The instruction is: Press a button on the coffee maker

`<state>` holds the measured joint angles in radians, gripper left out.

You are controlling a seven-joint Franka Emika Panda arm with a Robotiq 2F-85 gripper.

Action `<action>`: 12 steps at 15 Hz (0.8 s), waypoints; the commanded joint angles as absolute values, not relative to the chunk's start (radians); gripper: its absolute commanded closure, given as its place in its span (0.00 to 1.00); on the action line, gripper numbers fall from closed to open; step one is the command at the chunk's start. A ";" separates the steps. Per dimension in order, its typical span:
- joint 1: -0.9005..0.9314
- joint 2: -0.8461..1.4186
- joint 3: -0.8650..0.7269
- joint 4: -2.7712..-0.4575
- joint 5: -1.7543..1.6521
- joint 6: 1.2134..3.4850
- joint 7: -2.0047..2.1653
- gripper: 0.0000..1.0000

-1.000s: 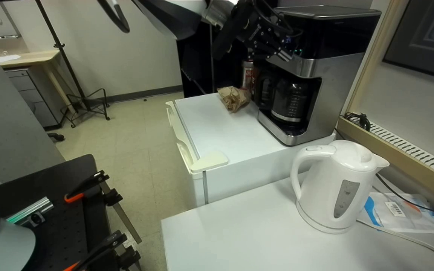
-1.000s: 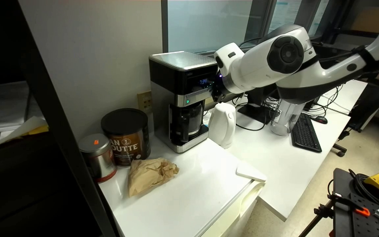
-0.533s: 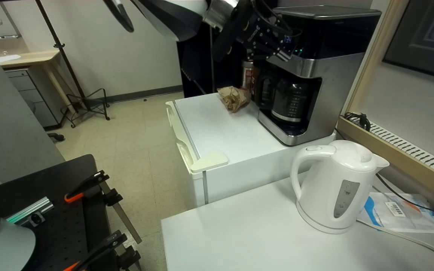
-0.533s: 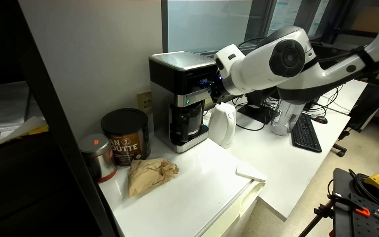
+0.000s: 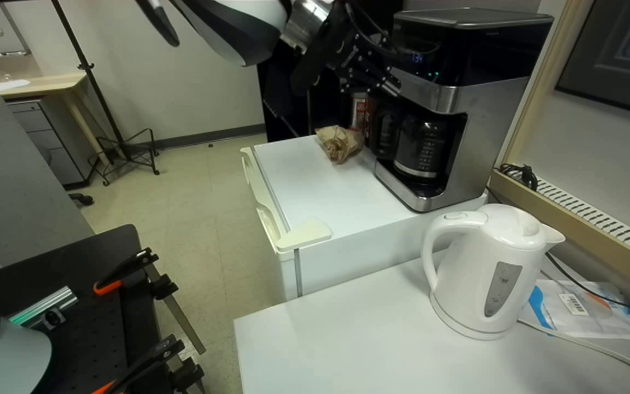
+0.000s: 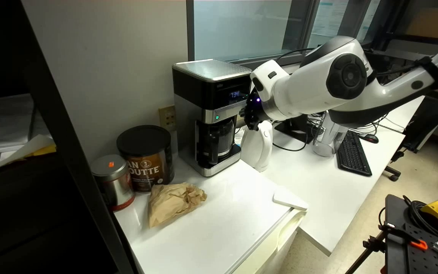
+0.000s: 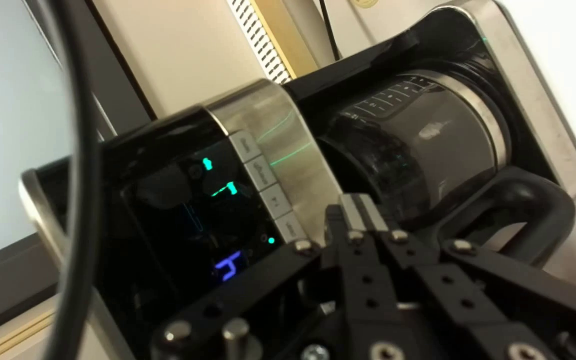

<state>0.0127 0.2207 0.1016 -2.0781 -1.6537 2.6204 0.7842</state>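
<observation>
The black and silver coffee maker [image 5: 498,131] stands on a white fridge top; it also shows in an exterior view [image 6: 188,118] and in the wrist view [image 7: 263,110]. Its dark glass carafe [image 7: 448,130] sits inside. In the wrist view a row of silver buttons [image 7: 275,200] runs along the band beside the lit display [image 7: 228,265]. My gripper [image 7: 361,212] is shut and empty, its fingertips together. In the wrist view they overlap the band's lower edge, past the end of the button row. In an exterior view the gripper [image 5: 390,86] is in front of the band, apparently not touching it.
A white kettle [image 5: 490,273] stands on the white desk near the coffee maker. A brown paper bag [image 6: 175,203], a coffee tin [image 6: 146,160] and a silver can [image 6: 114,180] stand on the fridge top [image 6: 219,228]. A dark rack post [image 6: 63,125] is beside them.
My gripper has drawn back from the coffee maker's front and moved slightly down in the last half second. More of the display shows in both exterior views. It stayed shut-looking; the coffee maker has not moved.
</observation>
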 commanded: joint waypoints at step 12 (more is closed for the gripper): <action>0.079 0.057 0.123 -2.285 -1.757 2.466 0.789 1.00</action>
